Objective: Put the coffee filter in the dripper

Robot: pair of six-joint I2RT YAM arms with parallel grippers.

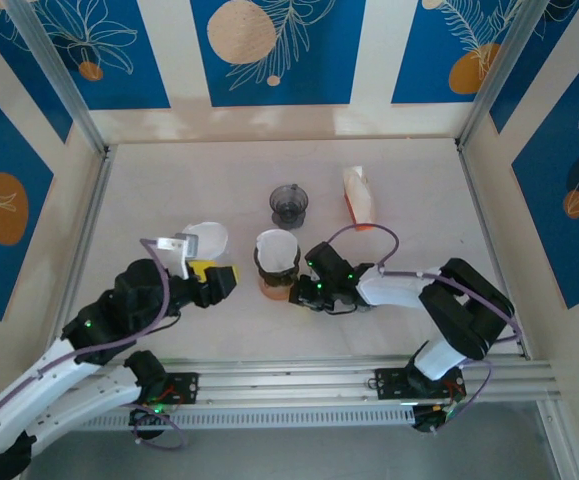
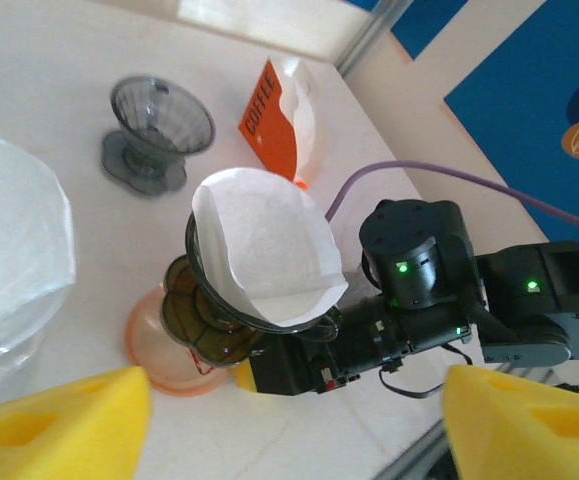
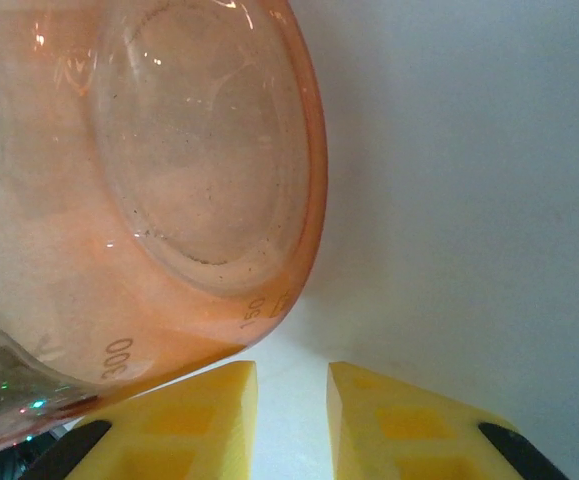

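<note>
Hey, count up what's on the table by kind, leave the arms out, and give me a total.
drippers: 3, the grey dripper, the dark dripper and the clear dripper
filters: 2, one sitting in the dark dripper and one in the clear dripper
filter pack: 1
orange server: 1
Total: 7

The table (image 1: 219,190) is pale cream and smooth. The back wall (image 1: 269,50) and the side walls (image 1: 9,180) carry blue panels with white leaf drawings and orange discs. Grey metal posts (image 1: 59,80) stand in the far corners; a metal rail (image 1: 299,385) runs along the near edge.
</note>
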